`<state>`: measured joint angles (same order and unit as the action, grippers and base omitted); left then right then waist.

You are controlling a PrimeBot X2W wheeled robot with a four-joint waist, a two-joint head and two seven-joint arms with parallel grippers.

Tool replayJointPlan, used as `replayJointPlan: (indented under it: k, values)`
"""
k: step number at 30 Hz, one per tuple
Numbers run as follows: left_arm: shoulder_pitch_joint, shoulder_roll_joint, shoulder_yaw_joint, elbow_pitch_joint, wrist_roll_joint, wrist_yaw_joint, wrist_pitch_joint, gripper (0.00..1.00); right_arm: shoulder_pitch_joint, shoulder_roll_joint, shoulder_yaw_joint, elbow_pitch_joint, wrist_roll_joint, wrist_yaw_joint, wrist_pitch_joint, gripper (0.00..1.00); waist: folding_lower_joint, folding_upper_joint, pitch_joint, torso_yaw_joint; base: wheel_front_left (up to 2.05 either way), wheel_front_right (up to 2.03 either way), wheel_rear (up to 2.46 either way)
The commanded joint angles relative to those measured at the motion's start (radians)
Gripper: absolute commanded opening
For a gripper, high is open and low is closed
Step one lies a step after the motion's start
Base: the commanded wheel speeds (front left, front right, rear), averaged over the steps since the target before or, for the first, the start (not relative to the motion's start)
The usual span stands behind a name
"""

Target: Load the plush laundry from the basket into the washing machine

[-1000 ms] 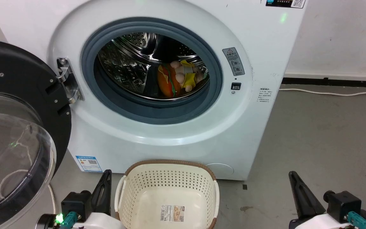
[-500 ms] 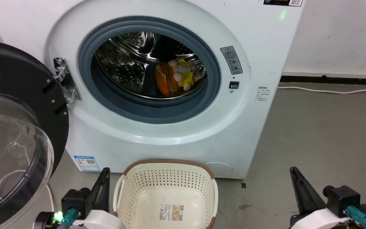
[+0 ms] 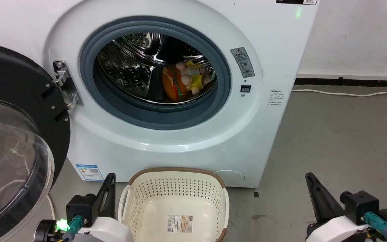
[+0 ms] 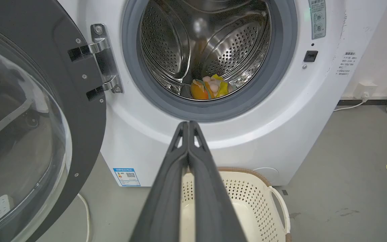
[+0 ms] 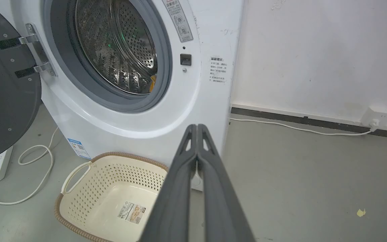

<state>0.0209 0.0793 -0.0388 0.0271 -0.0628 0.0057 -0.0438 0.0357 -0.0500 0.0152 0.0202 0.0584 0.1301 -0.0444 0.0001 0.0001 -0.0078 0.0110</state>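
The left gripper (image 3: 111,177) has its two long dark fingers pressed together along their length, forming one matte, tapering wedge that points up beside the basket's left handle. The right gripper (image 3: 309,177) is closed the same way, a slim black spike over the bare floor (image 3: 341,134), well apart from the basket. Neither clamps anything.

The plush laundry (image 3: 183,80) lies inside the washing machine (image 3: 274,50), resting low on the right of the drum (image 3: 126,70). It is a soft, rounded lump with an orange body crossed by a green stripe, yellow cloth and small pale pink knobs. The drum is polished steel, dotted with rows of small holes and mirror-bright. Around its mouth runs a thick ring of smooth grey gasket (image 3: 160,117), set in the glossy white, gently curved front panel.

The door (image 3: 12,84) stands swung open to the left on a shiny metal hinge (image 3: 64,84). Its frame is flat matte black, and its clear dome (image 3: 8,161) bulges outward and catches reflections.

The basket (image 3: 176,170) sits on the floor just before the machine. It is cream plastic with perforated walls, a brown woven-look rim and a label sticker (image 3: 180,223) flat on its smooth bottom. The floor is dull grey and mottled, and a thin white cable (image 3: 348,94) trails along the base of the wall.
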Motion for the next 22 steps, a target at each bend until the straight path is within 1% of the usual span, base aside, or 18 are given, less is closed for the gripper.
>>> replayJointPlan:
  k: [1,22]
  values:
    - [-0.012,-0.005,0.009,-0.008,0.010,-0.004,0.007,0.00,-0.016,0.000,-0.003,-0.008,-0.014,0.000,0.007,0.00,-0.0001,-0.0001,0.001,-0.001,0.00,0.00,0.00]
    - [-0.021,-0.029,0.039,-0.027,0.063,-0.006,0.044,0.00,-0.036,0.000,-0.015,-0.020,-0.058,0.001,0.044,0.00,-0.0001,-0.0001,0.008,-0.011,0.00,0.00,0.00]
